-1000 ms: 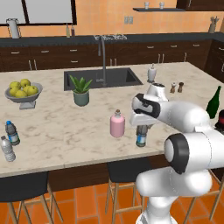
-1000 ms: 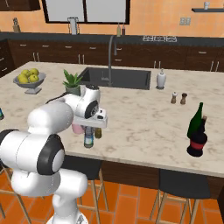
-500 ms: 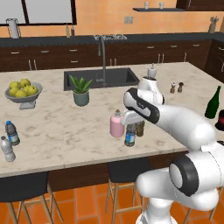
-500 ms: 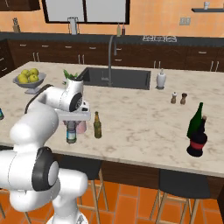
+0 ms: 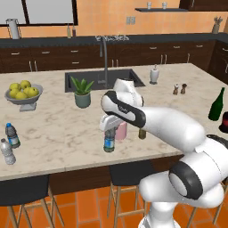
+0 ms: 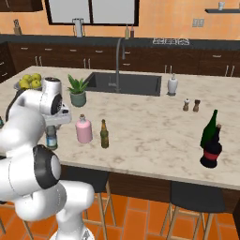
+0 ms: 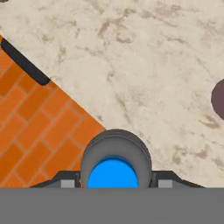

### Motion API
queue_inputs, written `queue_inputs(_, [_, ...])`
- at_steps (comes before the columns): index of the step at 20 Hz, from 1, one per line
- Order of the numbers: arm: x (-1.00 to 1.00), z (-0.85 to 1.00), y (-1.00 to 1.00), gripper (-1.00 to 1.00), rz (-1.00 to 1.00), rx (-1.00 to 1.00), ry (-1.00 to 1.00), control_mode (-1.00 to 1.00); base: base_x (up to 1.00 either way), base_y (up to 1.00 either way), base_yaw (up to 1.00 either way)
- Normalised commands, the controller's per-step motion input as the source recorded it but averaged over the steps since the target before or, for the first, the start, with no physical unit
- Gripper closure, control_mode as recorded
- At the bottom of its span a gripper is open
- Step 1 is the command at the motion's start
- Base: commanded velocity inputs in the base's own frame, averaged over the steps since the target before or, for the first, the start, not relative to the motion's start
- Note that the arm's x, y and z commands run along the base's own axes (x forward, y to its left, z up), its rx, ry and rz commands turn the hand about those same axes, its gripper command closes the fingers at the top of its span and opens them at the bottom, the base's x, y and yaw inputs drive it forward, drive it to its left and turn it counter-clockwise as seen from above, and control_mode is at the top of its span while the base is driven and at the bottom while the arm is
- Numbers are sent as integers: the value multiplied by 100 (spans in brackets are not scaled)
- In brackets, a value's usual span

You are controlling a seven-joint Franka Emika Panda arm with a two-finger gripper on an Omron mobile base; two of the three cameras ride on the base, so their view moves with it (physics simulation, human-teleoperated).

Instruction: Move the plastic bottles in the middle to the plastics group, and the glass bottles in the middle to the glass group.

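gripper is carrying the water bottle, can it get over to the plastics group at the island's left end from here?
Probably yes. The gripper holds the water bottle; the marble counter between it and the two small bottles looks bare. The fruit bowl and plant sit further back.

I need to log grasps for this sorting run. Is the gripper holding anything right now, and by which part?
Yes: the gripper holds the small blue-labelled water bottle near its top, a finger on either side just below the cap.

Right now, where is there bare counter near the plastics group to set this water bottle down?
Bare marble lies between the two small bottles at the counter's left end and the held water bottle, in front of the fruit bowl. It is crowded around the pink bottle and amber bottle.
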Motion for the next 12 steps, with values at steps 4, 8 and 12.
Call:
queue_inputs(4, [-9,3,100,100,25,0,-3,-100,0,0,0])
queue_inputs(8, [-9,0,100,100,22,0,-11,-100,0,0,0])
queue_inputs(12, [-13,0,100,100,25,0,-11,-100,0,0,0])
